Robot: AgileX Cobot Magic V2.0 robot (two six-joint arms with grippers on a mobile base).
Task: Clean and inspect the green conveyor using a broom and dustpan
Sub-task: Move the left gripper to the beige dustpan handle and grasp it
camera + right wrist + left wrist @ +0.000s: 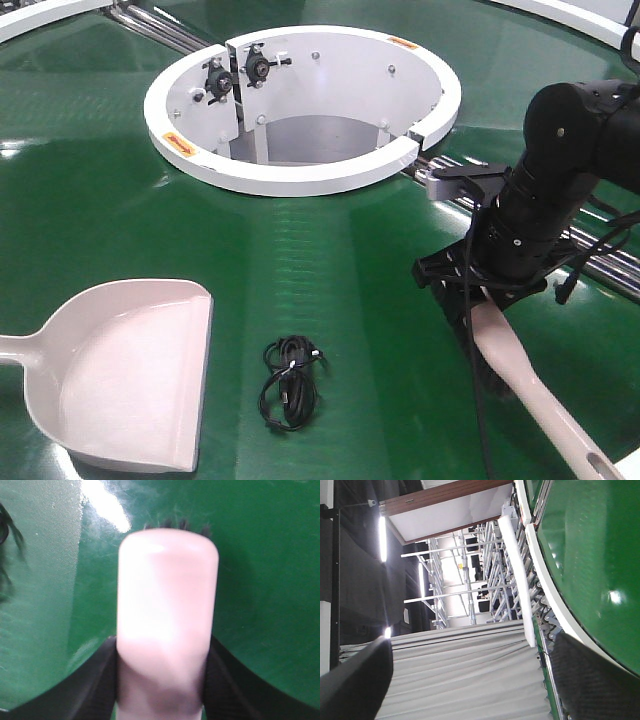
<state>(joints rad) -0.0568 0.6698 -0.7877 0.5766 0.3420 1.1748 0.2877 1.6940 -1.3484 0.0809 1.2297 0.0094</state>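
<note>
Broad glossy dark green conveyor (330, 250) fills the floor of the scene; belt looks clean bar one item, no dust that I can make out.

White circular ring hub (300, 172) sits at the middle, metal roller strips (600, 265) running off behind the right arm.

Wide pale beige plastic dustpan (130, 385) lies flat on the belt at near left, mouth facing right, pan empty, nobody holding it.

Long pale beige plastic broom (525, 385) stands at near right, handle sloping toward the near edge, dark bristles down on the belt.

Right gripper (162, 680) is clamped on the broom, a black jaw on each side of it.

Left gripper (475, 680) hangs off the belt edge, fingers spread wide with nothing between; its camera looks out at racking and a grey curtain.

Small coil of black cable (290, 382) lies between dustpan and broom, just beside the pan's mouth, well apart from the bristles.

Judgement: early stage; broom is in hand, but the dustpan is not yet taken up, nothing is swept in, and inspection is left.
</note>
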